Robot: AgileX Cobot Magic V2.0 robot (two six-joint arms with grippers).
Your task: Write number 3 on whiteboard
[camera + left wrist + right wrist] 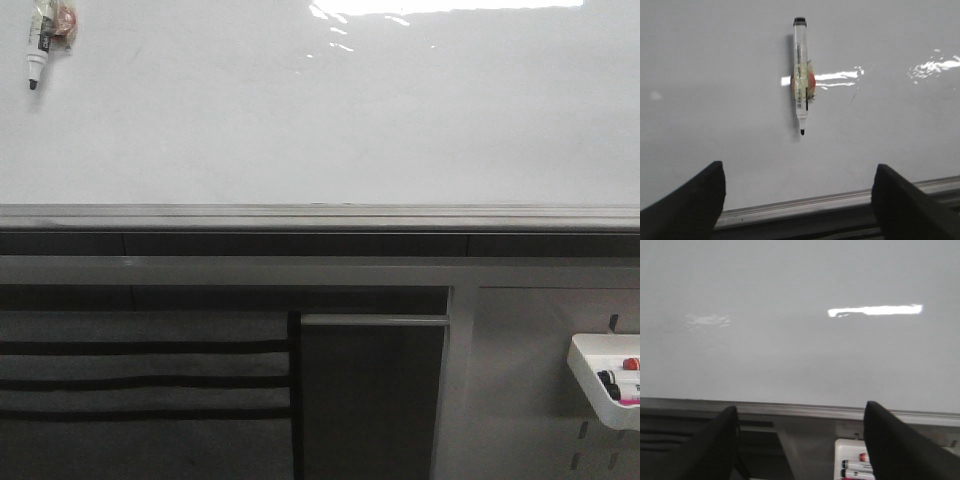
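The whiteboard (pixel 330 110) fills the upper front view, glossy white with glare at the top; no number 3 shows on it. A black-tipped marker (pixel 41 45) hangs on the board at its far upper left, tip down. In the left wrist view the same marker (pixel 801 75) sits on the board (pixel 715 75) ahead of my left gripper (pixel 799 187), which is open and empty, apart from the marker. My right gripper (pixel 799 432) is open and empty, facing the bare board (pixel 790 340) and its grey ledge (pixel 805 410). Neither arm shows in the front view.
A grey metal ledge (pixel 320 218) runs along the board's lower edge. Below it is a grey panel with a white tray (pixel 603 380) of markers at the right, which also shows in the right wrist view (pixel 852 465). Dark slats (pixel 140 370) lie lower left.
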